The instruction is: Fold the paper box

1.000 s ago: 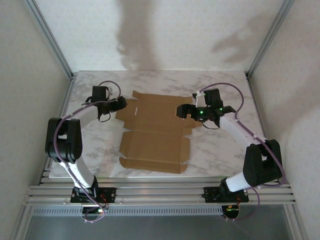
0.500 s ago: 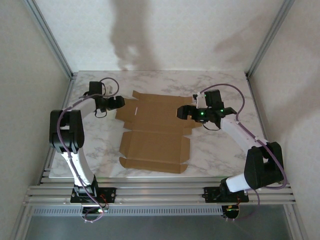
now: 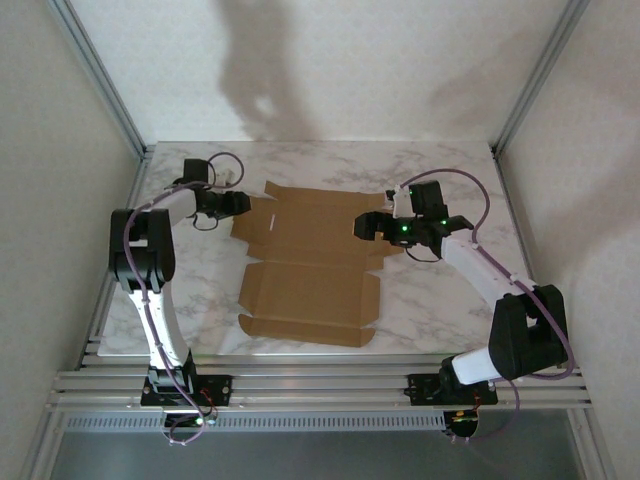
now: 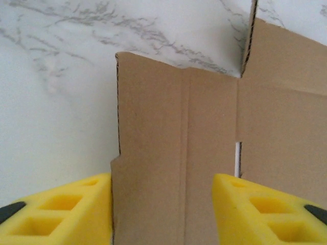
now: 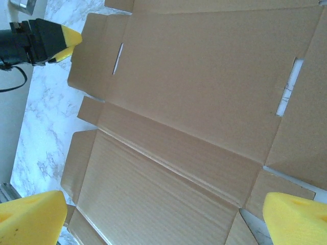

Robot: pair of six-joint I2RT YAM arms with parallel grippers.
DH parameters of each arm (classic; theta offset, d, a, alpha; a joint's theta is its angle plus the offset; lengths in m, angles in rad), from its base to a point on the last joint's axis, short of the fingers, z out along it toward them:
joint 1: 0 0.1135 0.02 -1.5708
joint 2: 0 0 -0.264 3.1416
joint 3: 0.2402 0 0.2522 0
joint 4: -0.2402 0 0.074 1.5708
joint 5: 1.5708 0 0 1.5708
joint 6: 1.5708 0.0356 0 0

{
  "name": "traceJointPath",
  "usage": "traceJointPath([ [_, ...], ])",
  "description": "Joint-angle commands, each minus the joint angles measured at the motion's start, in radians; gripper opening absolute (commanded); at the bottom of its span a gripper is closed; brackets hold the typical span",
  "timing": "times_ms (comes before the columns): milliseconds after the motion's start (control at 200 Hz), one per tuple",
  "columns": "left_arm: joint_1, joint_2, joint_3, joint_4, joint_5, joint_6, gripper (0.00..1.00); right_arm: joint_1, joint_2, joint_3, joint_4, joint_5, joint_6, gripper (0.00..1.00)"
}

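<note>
The paper box [image 3: 310, 265] is a flat brown die-cut sheet lying unfolded on the marble table, flaps spread. My left gripper [image 3: 243, 203] sits low at the sheet's far left flap. In the left wrist view its yellow fingers [image 4: 61, 209] stand apart, the left gripper [image 4: 162, 204] straddling that flap of the paper box [image 4: 168, 127] next to a narrow slot. My right gripper [image 3: 362, 224] hovers over the sheet's right edge. In the right wrist view the right gripper [image 5: 163, 219] is wide open above the paper box [image 5: 204, 92], holding nothing, and the left gripper [image 5: 64, 38] shows at top left.
The marble table [image 3: 440, 300] has bare room on both sides of the sheet and behind it. Aluminium rails [image 3: 320, 385] run along the near edge, and slanted frame posts [image 3: 100, 75] rise at the back corners beside white walls.
The left arm's elbow has swung back and right while its gripper stays at the left flap, jaws now narrower. The right arm has hardly moved. The sheet lies as before.
</note>
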Motion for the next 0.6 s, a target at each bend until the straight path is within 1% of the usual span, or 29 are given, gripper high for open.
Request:
traceJointPath([
  [0,0.008,0.030,0.051,-0.055,0.047,0.052,0.46,-0.001,-0.019,-0.022,-0.010,0.002,-0.016,0.99],
  [40,0.008,0.035,0.056,-0.060,0.047,0.056,0.44,-0.001,-0.022,-0.022,-0.012,0.005,-0.019,0.99],
  [65,0.008,0.037,0.059,-0.059,0.048,0.058,0.40,-0.002,-0.023,-0.022,-0.013,0.006,-0.020,0.99],
  [120,0.008,0.037,0.062,-0.053,0.061,0.061,0.38,-0.002,-0.023,-0.019,-0.014,0.007,-0.021,0.99],
  [145,0.008,0.036,0.062,-0.048,0.069,0.063,0.34,-0.001,-0.022,-0.018,-0.018,0.008,-0.022,0.99],
  [215,0.004,0.036,0.064,-0.043,0.091,0.071,0.32,-0.002,-0.020,-0.013,-0.022,0.006,-0.026,0.99],
  [260,-0.001,0.033,0.066,-0.043,0.094,0.082,0.26,-0.002,-0.020,-0.010,-0.023,0.004,-0.029,0.99],
  [275,-0.002,0.032,0.066,-0.039,0.097,0.084,0.21,-0.001,-0.019,-0.009,-0.025,0.003,-0.031,0.99],
  [305,-0.005,0.027,0.062,-0.031,0.103,0.089,0.18,-0.002,-0.019,-0.006,-0.025,-0.004,-0.035,0.99],
  [370,-0.010,0.010,0.050,-0.001,0.132,0.094,0.18,-0.002,-0.021,0.009,-0.030,-0.036,-0.058,0.99],
  [465,-0.026,-0.021,0.055,0.013,0.182,0.106,0.18,-0.003,-0.024,0.048,-0.057,-0.119,-0.120,0.99],
  [551,-0.049,-0.055,0.074,0.010,0.182,0.121,0.17,-0.005,-0.015,0.120,-0.129,-0.126,-0.186,0.99],
  [596,-0.057,-0.064,0.090,0.000,0.197,0.123,0.17,-0.005,-0.006,0.166,-0.172,-0.131,-0.222,0.97],
])
